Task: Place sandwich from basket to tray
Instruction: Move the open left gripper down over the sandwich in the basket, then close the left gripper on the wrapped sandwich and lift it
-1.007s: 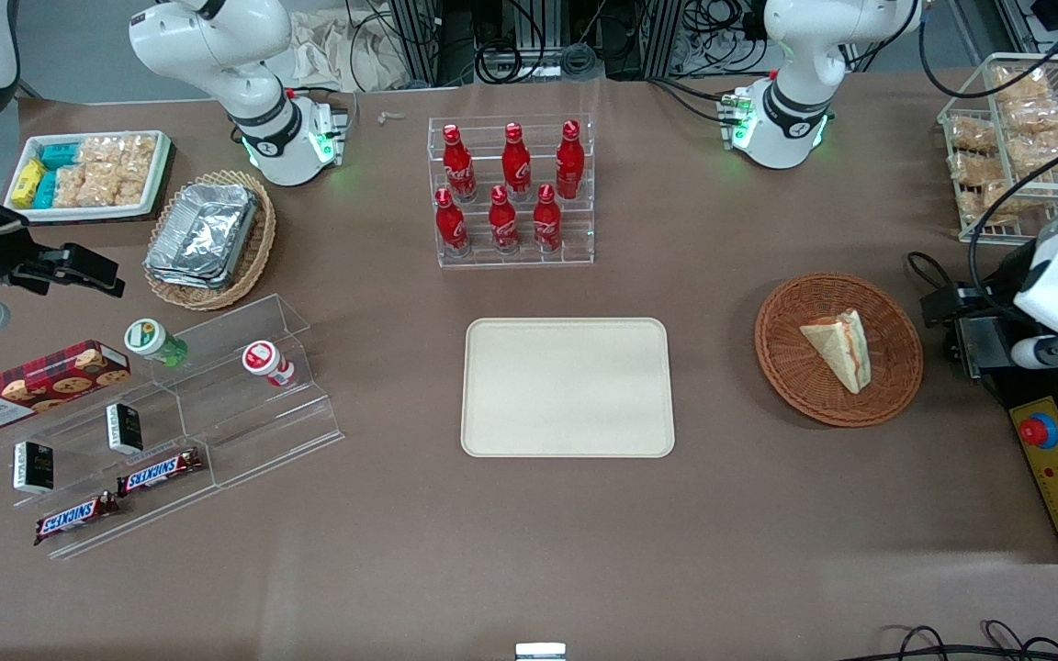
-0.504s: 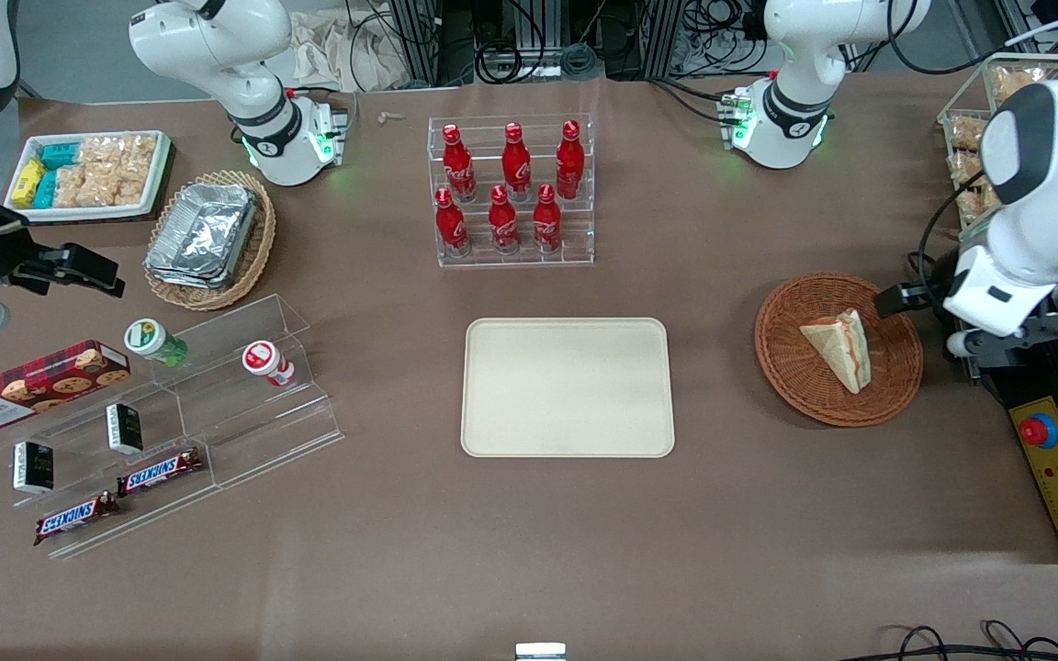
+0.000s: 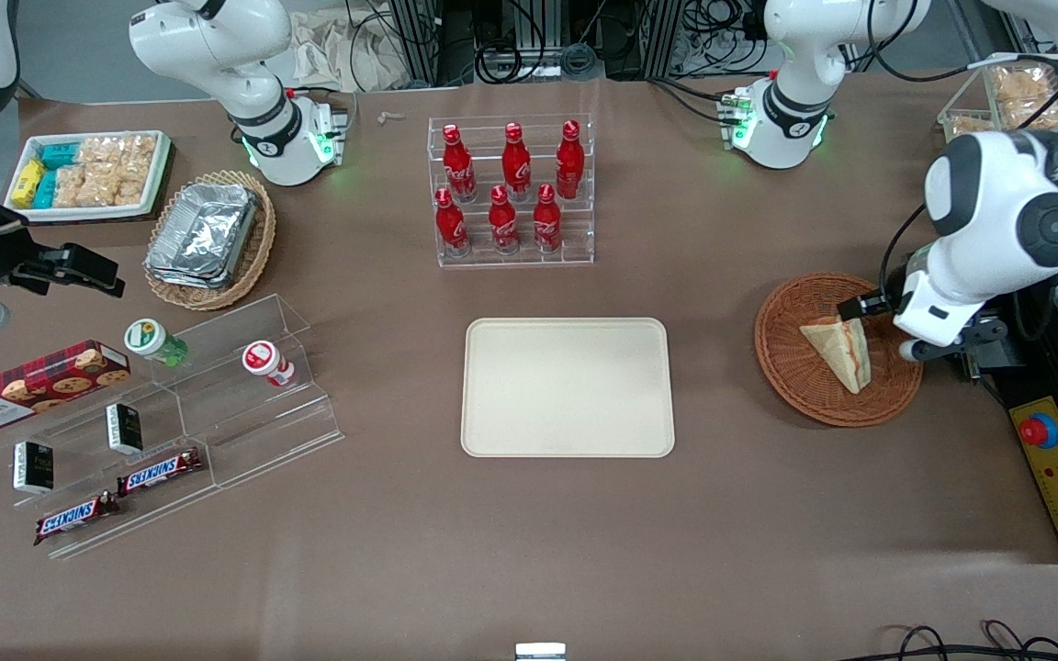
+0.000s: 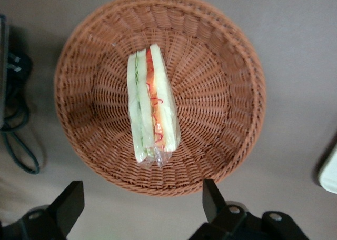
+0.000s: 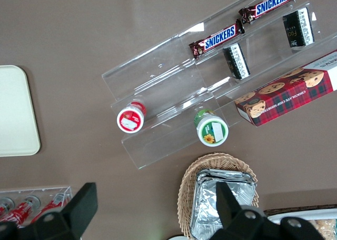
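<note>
Pincer [image 3: 873,326] hovering over basket [image 3: 786,367] rim toward working arm's end of tabletop [image 3: 722,514]; fingers spread, nothing gripped. Sandwich [image 3: 838,349] lying in basket; tray [image 3: 568,386] bare, well apart.

Left wrist: pincer [image 4: 142,206] fingers apart, above basket [image 4: 221,92]. Sandwich [image 4: 151,104] film-wrapped, filling edge up; wrap not evident from front. Judged light, soft, crushable, slippery; best gripped gently across bread faces.
</note>
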`<action>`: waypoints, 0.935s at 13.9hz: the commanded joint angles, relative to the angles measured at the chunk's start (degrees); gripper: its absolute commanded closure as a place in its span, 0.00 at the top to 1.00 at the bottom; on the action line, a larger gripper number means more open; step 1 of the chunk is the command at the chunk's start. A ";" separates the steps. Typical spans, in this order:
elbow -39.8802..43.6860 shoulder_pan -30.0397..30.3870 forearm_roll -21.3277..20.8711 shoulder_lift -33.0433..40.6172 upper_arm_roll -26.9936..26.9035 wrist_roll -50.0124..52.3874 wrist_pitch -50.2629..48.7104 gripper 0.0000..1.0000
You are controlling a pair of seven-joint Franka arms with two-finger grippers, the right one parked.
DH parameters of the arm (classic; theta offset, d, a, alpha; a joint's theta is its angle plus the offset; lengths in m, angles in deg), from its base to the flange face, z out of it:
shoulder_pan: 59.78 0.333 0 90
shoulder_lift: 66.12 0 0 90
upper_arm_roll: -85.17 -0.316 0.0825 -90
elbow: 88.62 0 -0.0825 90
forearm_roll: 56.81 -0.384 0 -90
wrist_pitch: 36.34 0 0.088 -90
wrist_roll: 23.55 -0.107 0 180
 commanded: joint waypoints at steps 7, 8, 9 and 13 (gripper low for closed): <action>-5.61 1.97 0.63 -5.36 -0.09 7.93 14.18 1.00; -6.58 1.89 0.63 -5.36 -0.01 8.55 15.50 1.00; -7.20 1.89 0.63 -5.36 -0.01 8.91 15.86 1.00; -7.73 1.10 0.63 -5.62 0.08 11.37 16.04 0.90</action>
